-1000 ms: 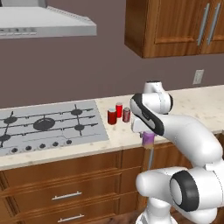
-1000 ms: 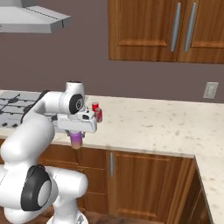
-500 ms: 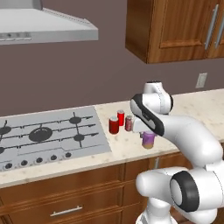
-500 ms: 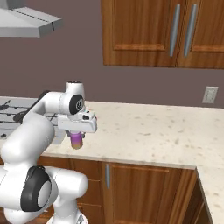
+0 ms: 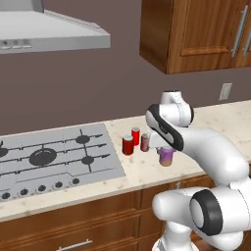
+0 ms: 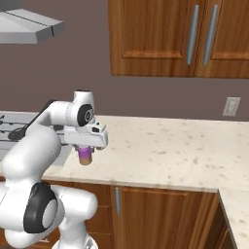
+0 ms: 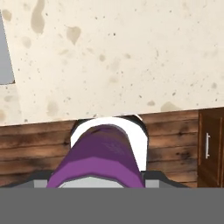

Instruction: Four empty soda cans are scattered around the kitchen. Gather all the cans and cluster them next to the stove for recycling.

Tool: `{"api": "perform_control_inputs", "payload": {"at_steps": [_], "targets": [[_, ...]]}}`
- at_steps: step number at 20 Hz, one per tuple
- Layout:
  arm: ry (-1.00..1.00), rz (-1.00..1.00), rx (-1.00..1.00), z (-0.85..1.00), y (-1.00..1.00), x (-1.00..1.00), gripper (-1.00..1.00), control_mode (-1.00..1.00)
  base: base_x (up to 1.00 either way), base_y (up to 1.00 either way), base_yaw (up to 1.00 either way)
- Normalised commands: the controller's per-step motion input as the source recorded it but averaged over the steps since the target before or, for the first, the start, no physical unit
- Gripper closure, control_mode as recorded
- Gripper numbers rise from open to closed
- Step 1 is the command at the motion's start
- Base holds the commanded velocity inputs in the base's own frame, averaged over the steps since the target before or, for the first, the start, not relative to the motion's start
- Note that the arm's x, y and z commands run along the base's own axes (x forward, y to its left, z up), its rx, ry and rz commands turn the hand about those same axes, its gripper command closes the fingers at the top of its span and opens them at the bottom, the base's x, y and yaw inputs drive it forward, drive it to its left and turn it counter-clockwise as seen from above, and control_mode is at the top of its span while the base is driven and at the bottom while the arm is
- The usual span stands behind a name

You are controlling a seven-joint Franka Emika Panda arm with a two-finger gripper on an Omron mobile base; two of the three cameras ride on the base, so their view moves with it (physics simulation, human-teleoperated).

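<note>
Gripper fingertips hidden behind purple can (image 7: 99,159); stove (image 5: 49,159) cut off

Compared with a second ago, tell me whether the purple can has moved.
Yes: the purple can, in the claw, has come nearer the red cans beside the stove.

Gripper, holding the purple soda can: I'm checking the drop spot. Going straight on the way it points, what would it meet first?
The gripper, shut on the purple soda can, points down. Likely the speckled beige stone counter near its front edge, though depth is unclear.
</note>
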Motion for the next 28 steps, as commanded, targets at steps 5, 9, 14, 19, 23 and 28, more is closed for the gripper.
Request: {"api": "perform_control_inputs", "payload": {"at_steps": [5, 9, 14, 19, 23, 28], "targets": [[0.00, 0.00, 0.00, 0.00, 0.00, 0.00, 1.00, 1.00, 0.29, 0.29, -0.06], [0.00, 0.00, 0.00, 0.00, 0.00, 0.00, 1.00, 1.00, 0.31, 0.28, -0.06], [0.00, 0.00, 0.00, 0.00, 0.00, 0.00, 1.00, 1.00, 0.30, 0.28, -0.07], [0.00, 0.00, 0.00, 0.00, 0.00, 0.00, 1.00, 1.00, 0.31, 0.27, -0.07], [0.00, 0.00, 0.00, 0.00, 0.00, 0.00, 1.00, 1.00, 0.32, 0.28, -0.07], [0.00, 0.00, 0.00, 0.00, 0.00, 0.00, 1.00, 1.00, 0.24, 0.29, -0.06]]}}
